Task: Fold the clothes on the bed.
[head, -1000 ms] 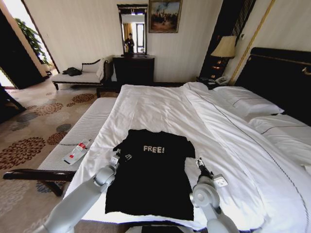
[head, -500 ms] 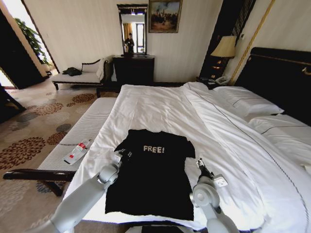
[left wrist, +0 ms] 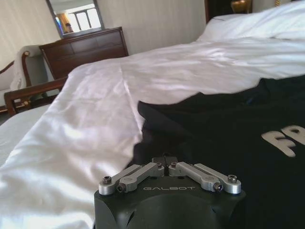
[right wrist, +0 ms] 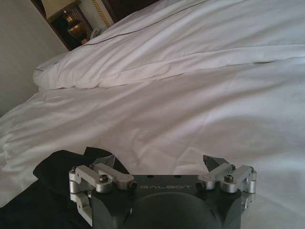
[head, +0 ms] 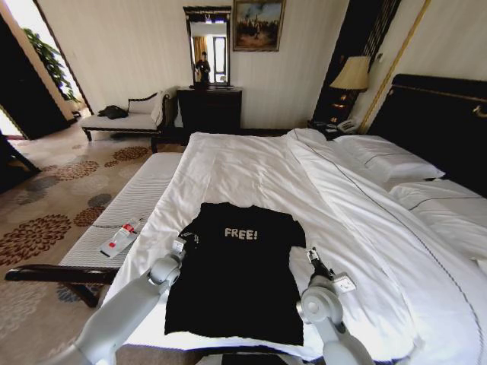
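Sleeve pull starting.
Left gripper (left wrist: 164, 164) pinches the shirt (head: 240, 270) sleeve; right gripper (right wrist: 162, 162), open beside the shirt, likely grips next.

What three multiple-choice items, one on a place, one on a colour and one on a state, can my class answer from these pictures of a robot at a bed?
1. Where does the T-shirt lie?
A. On the bed, near the foot
B. On the pillows
C. On the carpet

2. What colour is the lettering on the T-shirt?
A. Red
B. White
C. Yellow

3. How do the two grippers stand?
A. Both open
B. Left open, right shut
C. Left shut, right open

Answers:
1. A: the head view shows it spread flat on the white sheet at the near end.
2. B: "FREE!" stands white on the black chest.
3. C: the left gripper has its fingers together at the T-shirt's sleeve edge in its wrist view, while the right gripper has its fingers wide apart beside the other sleeve.
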Available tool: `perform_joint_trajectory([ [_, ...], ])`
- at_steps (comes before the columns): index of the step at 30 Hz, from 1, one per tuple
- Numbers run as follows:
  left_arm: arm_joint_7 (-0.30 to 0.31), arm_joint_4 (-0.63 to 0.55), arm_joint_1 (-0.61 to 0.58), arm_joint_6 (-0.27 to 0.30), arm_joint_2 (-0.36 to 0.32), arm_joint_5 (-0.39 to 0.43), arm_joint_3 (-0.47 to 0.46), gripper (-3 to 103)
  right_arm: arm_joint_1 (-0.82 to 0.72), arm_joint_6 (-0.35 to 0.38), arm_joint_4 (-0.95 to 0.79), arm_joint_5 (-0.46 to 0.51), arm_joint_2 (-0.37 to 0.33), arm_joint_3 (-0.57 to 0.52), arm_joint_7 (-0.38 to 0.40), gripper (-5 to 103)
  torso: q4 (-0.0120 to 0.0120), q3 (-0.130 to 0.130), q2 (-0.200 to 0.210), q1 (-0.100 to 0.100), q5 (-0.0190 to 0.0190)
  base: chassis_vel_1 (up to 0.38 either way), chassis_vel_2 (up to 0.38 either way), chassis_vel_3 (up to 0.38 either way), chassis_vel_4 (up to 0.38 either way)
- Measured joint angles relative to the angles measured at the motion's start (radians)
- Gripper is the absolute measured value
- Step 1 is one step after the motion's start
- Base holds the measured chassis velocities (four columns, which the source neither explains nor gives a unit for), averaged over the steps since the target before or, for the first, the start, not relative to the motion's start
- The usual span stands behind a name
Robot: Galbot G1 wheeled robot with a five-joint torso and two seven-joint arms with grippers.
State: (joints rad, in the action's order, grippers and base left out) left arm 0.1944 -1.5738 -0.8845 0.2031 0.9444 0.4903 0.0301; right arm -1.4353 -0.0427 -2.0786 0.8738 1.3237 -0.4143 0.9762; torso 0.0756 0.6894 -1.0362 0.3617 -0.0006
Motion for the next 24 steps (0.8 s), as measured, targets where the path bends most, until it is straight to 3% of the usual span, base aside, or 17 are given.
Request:
perform_joint_trajectory([
  [7, 0.014, 0.029, 0.037, 0.000, 0.038, 0.045, -0.082, 0, -0.003, -0.002, 0.005, -0.002, 0.001, 0.000, 0.000, 100, -0.0001, 0.000, 0.000, 0.000, 0.0001, 0.000, 0.000, 0.000, 0.000],
  [24, 0.016, 0.116, 0.043, -0.022, 0.040, 0.061, -0.207, 0, -0.006, -0.009, 0.007, 0.001, -0.001, -0.009, -0.008, 100, 0.0000, 0.000, 0.000, 0.000, -0.0001, 0.000, 0.000, 0.000, 0.000],
])
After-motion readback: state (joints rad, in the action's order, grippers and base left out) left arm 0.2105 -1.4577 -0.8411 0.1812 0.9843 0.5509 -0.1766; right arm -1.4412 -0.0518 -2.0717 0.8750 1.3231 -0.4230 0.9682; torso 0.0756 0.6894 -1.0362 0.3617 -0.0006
